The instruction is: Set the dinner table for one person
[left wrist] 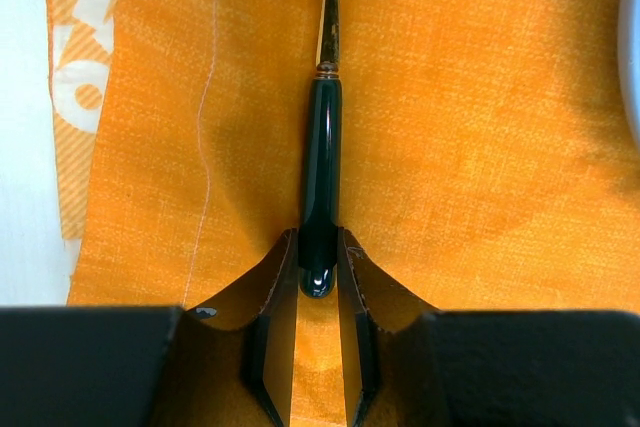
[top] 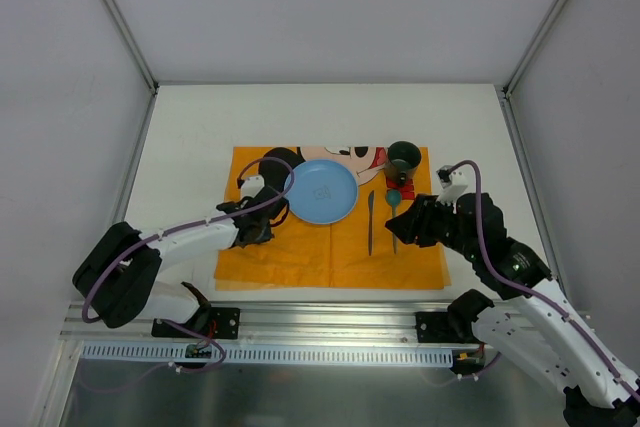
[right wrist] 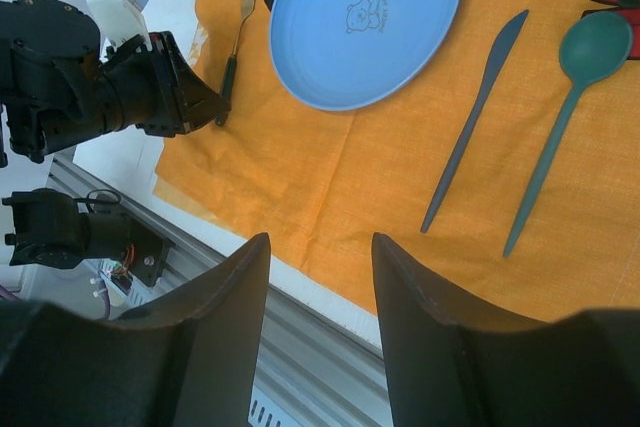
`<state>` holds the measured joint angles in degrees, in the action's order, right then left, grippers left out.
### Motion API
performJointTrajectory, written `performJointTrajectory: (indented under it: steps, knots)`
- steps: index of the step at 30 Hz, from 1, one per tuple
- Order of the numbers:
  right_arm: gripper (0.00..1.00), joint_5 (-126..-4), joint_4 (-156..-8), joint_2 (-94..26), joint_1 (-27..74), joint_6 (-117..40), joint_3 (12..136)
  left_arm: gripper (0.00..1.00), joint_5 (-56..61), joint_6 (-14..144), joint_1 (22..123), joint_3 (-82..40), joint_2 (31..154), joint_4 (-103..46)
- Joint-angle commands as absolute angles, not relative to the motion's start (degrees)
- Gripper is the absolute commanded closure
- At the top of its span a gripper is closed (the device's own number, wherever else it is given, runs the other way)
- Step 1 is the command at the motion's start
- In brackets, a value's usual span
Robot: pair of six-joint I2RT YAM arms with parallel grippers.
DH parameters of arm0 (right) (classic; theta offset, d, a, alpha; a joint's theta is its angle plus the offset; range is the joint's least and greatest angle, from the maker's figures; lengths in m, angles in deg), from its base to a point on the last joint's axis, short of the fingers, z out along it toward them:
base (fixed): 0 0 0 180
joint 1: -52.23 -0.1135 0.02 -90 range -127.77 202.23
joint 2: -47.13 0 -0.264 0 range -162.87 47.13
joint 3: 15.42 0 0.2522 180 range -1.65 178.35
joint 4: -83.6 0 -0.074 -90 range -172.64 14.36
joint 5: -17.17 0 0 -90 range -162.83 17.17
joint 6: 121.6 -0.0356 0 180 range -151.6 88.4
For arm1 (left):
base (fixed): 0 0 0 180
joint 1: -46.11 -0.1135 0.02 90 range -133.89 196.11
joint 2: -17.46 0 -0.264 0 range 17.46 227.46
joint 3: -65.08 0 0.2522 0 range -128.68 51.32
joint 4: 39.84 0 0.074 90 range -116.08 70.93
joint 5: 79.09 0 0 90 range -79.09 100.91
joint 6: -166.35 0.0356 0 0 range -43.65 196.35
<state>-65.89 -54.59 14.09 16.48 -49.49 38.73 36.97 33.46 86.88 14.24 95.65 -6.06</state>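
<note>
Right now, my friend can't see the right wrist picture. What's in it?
A blue plate sits on an orange placemat, with a fork to its left and a knife and green spoon to its right. The left gripper pinches the fork's handle end, and the right gripper hangs open in front.

No legible text anywhere; blue plate point(right wrist: 420, 42) bears small printed emblem point(right wrist: 362, 16), lettering unreadable.
</note>
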Motion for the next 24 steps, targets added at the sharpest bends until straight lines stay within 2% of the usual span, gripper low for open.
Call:
performJointTrajectory:
  steps: [1, 4, 5, 6, 9, 10, 15, 19, 24]
  knots:
    - [0.52, -65.1, -56.8, 14.3, 16.2, -50.3, 38.2, 1.0, 36.9, 31.3, 86.2, 16.0, 93.5, -3.8]
    - [0.52, -64.8, -56.8, 14.2, 16.2, -50.5, 38.0, 0.99, 36.6, 30.2, 86.2, 16.9, 92.3, -2.8]
    - [0.52, -64.8, -56.9, 14.3, 16.2, -50.4, 37.8, 0.91, 36.5, 29.9, 86.2, 17.0, 92.0, -2.6]
    - [0.52, -65.0, -56.9, 14.3, 16.2, -50.4, 37.7, 0.58, 36.3, 29.9, 86.2, 17.1, 91.7, -2.6]
    - [0.5, -65.2, -57.0, 14.3, 16.2, -50.4, 37.5, 0.04, 35.9, 29.6, 86.2, 17.4, 90.9, -2.5]
    - [0.5, -65.1, -57.1, 14.3, 16.2, -50.4, 37.5, 0.01, 35.7, 29.7, 86.2, 17.3, 90.5, -2.5]
    - [0.47, -65.0, -57.7, 14.2, 16.2, -50.5, 36.8, 0.01, 34.7, 31.0, 86.4, 13.2, 86.4, 1.6]
    - [0.43, -65.5, -57.1, 15.2, 16.1, -50.4, 36.7, 0.01, 33.9, 34.8, 87.4, 6.4, 76.4, 8.1]
    - [0.26, -65.9, -54.8, 17.0, 16.2, -50.2, 37.6, 0.01, 31.1, 37.7, 87.4, -1.1, 65.5, 16.0]
